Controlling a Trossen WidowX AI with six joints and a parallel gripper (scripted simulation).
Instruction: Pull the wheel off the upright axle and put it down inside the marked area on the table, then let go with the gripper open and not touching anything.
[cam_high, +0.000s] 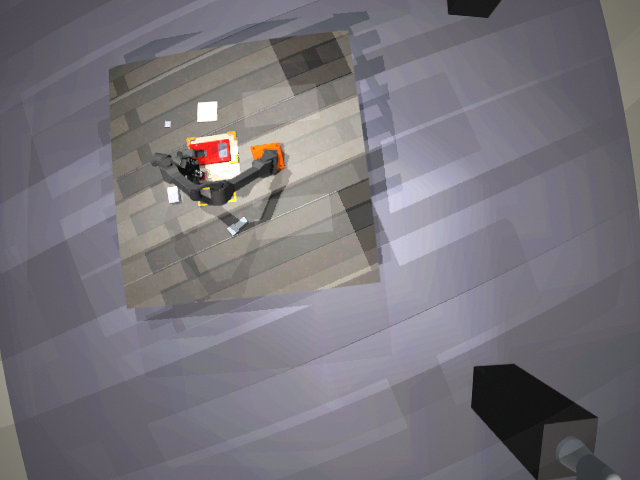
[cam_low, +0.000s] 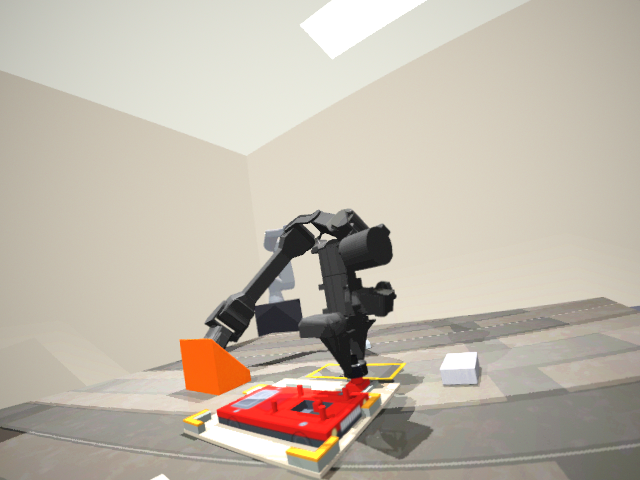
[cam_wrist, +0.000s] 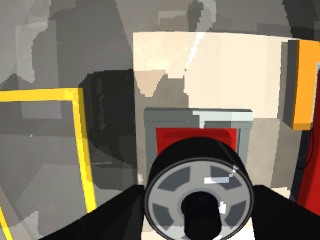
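Observation:
The wheel, with a black tyre and a grey hub, sits low over the red base at the end of the pale board. The upright black axle stands through the hub in the wrist view. My gripper points down and is shut on the wheel, a finger on each side of the tyre. The marked area is a yellow outline on the table beside the board. My arm hides part of it in the top view.
A red housing with upright pegs lies on the pale board, between yellow-topped corner blocks. An orange block stands at my arm's base. A white box stands nearby.

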